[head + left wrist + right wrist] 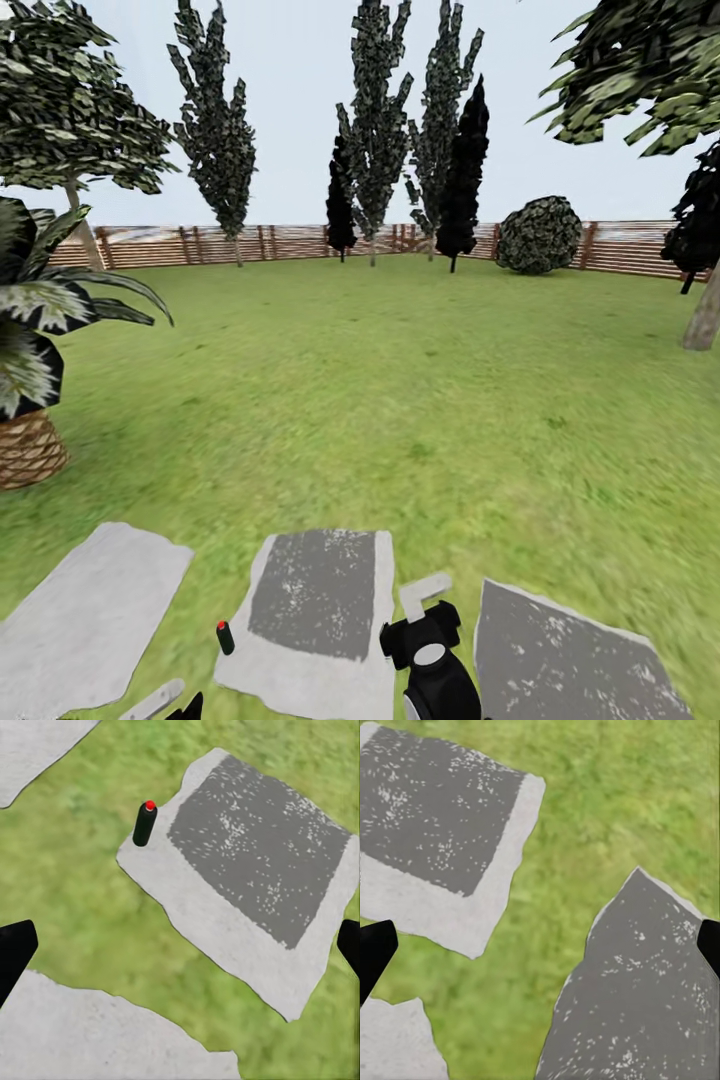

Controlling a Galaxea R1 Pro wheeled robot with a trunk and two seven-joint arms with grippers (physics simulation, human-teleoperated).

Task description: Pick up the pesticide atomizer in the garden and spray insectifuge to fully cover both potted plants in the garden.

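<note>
**Lawn, stepping stones and a small dark bottle beneath the two arms**

Lawn (400,400) takes up most of the head view, running back to a brown slatted fence (260,243) under a pale sky. Tall dark trees (375,120) stand along the fence, with a round speckled bush (540,235) to their right. At the left edge a palm (40,300) with broad striped leaves rises from a woven basket pot (28,450). Three pale stepping stones lie across the near grass: a left stone (90,610), a middle stone (315,610) with a darker grey centre, and a right stone (570,660), also dark-topped.

The right arm (432,665) shows as black housing with a white cap, between the middle and right stones. In the right wrist view the right gripper (540,949) hangs over grass between those two stones; its black fingertips (373,949) sit at opposite edges of the picture, so the jaws are spread wide with nothing between them.

In the left wrist view the left gripper (180,952) is likewise spread wide and empty, its fingertips (15,952) at the picture's two sides, above grass near the middle stone's corner.

A small dark bottle with a red cap (145,823) stands upright at the left edge of the middle stone, touching it, well apart from both grippers; in the head view it appears at (225,637). No label or white trigger head can be made out on it.
</note>
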